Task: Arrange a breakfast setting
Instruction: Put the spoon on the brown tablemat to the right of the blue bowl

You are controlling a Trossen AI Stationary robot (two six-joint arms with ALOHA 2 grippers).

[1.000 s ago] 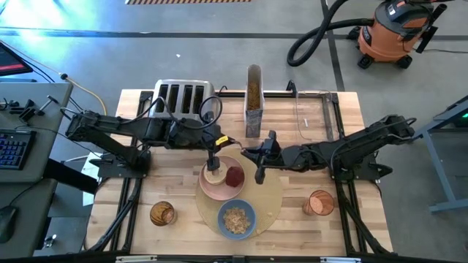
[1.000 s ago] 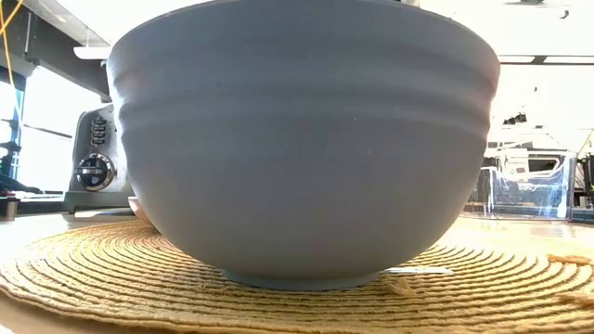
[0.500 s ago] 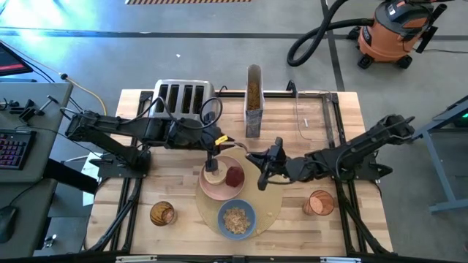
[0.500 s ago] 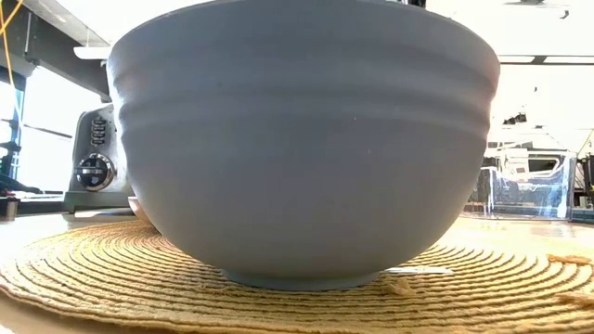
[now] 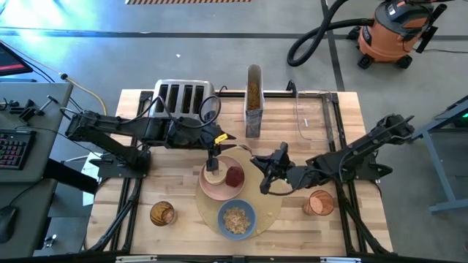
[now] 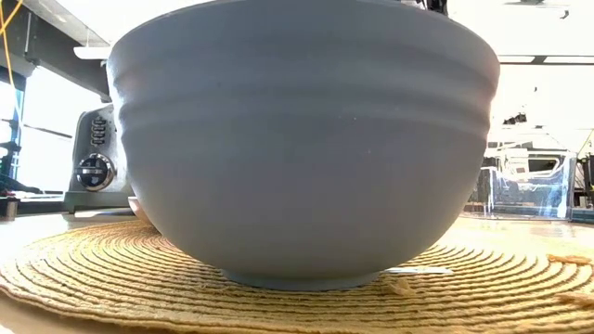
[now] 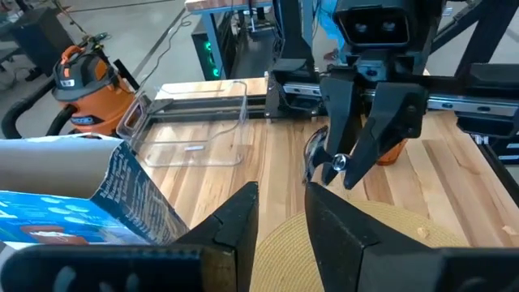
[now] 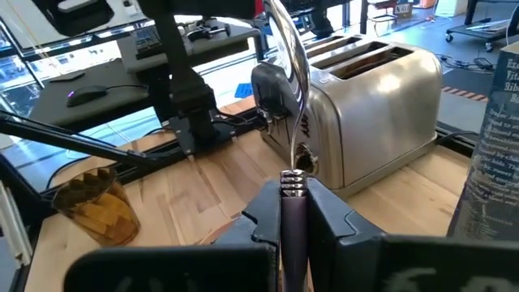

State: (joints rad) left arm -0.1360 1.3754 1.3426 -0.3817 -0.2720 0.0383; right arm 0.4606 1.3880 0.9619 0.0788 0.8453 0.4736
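- High view only: whole layout. Round placemat [image 5: 272, 204] near the table's front edge, at centre; pink plate [image 5: 219, 191] at 10 o'clock on it, blue bowl [image 5: 236, 218] with cereal flakes [image 5: 235, 218] at 6 o'clock.
- On the plate: bagel [image 5: 213, 175], with red fruit [image 5: 234, 176] just beside it at 3 o'clock.
- Left gripper [image 5: 213, 162] beyond the bagel, past the plate's back edge. Fingers [image 7: 235, 223] seen apart in the left wrist view, with only mat in the gap; no contact with the bagel.
- Right gripper [image 5: 266, 177] over the mat's 2 o'clock edge, clamped on the spoon [image 8: 290, 122]. Grip plain only in the right wrist view: handle pinched between the fingers, spoon's bowl end sticking out beyond them.
- Left wrist view: the right gripper head-on, a glint of metal at its tip.
- Low view: almost nothing but the blue bowl's wall, mat weave under it, a sliver of toaster behind at 9 o'clock. Neither gripper clear in it.
- Open room: bare mat from 3 to 5 o'clock, bare wood at 9 o'clock of the plate.
- Crowded toward 12 o'clock: toaster [image 5: 181, 98], tall cereal container [image 5: 253, 102], clear tray [image 5: 311, 117] along the far edge.
- Front corners: amber glass [image 5: 162, 213] at 8 o'clock of the mat, orange cup [image 5: 319, 202] at 4 o'clock, just beside the right arm.
- The two grippers near each other.
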